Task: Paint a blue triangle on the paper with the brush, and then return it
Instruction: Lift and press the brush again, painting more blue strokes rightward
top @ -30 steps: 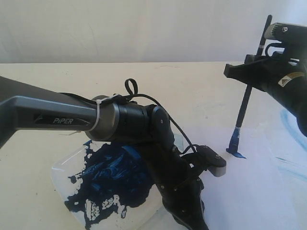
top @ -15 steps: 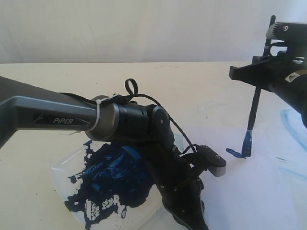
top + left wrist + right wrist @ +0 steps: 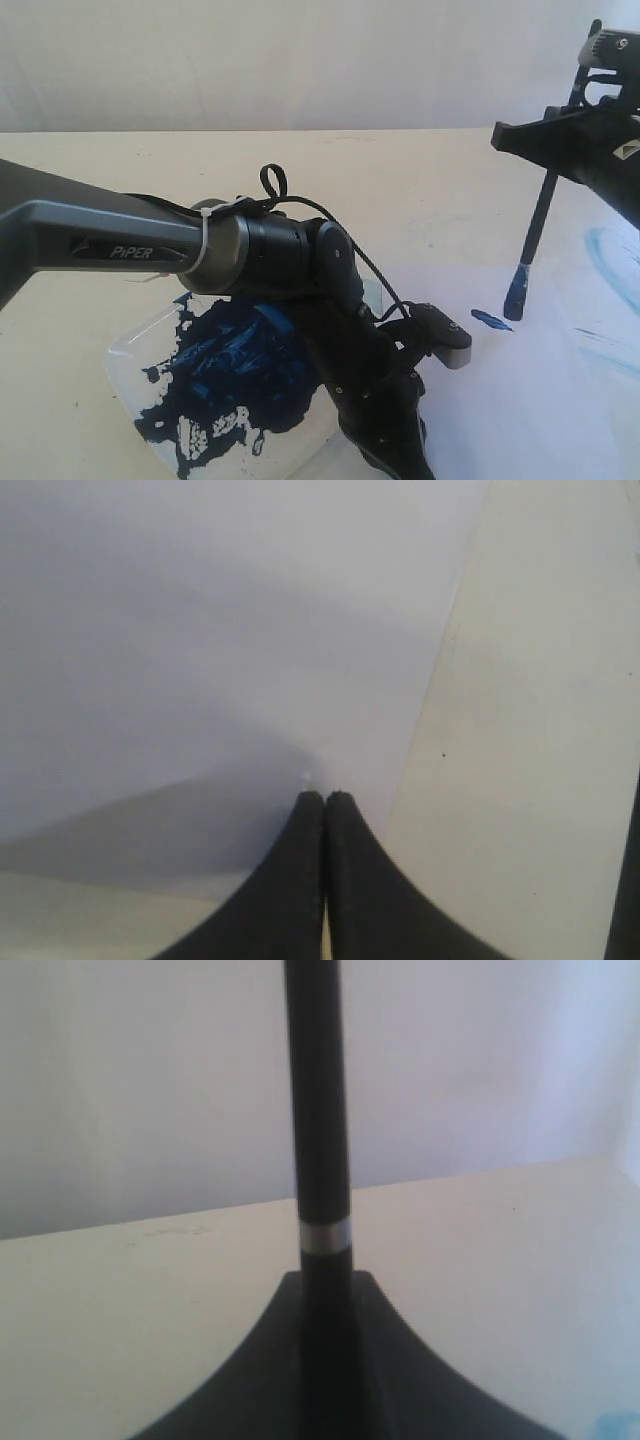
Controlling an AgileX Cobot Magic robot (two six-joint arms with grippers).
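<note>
My right gripper (image 3: 562,140) is shut on the brush (image 3: 535,235), a thin black handle with a silver band (image 3: 326,1235). The brush hangs nearly upright, and its blue tip (image 3: 516,293) is just above the white paper (image 3: 520,400). One short dark-blue stroke (image 3: 490,320) lies on the paper left of the tip; no full blue triangle shows. In the right wrist view the handle (image 3: 318,1110) rises from between the fingers (image 3: 390,1360). My left gripper (image 3: 324,798) is shut on nothing, its tips resting on the paper (image 3: 200,630) near the paper's edge.
A clear paint dish (image 3: 130,350) holding a dark-blue puddle (image 3: 230,375) sits at the lower left, partly under the left arm (image 3: 270,255). Faint light-blue smears (image 3: 608,255) mark the tabletop at the far right. Cream tabletop (image 3: 400,180) stretches behind.
The right gripper has carried the brush rightward and a little up. The tip has come off the paper and the short stroke now lies to its left. The left arm has not moved.
</note>
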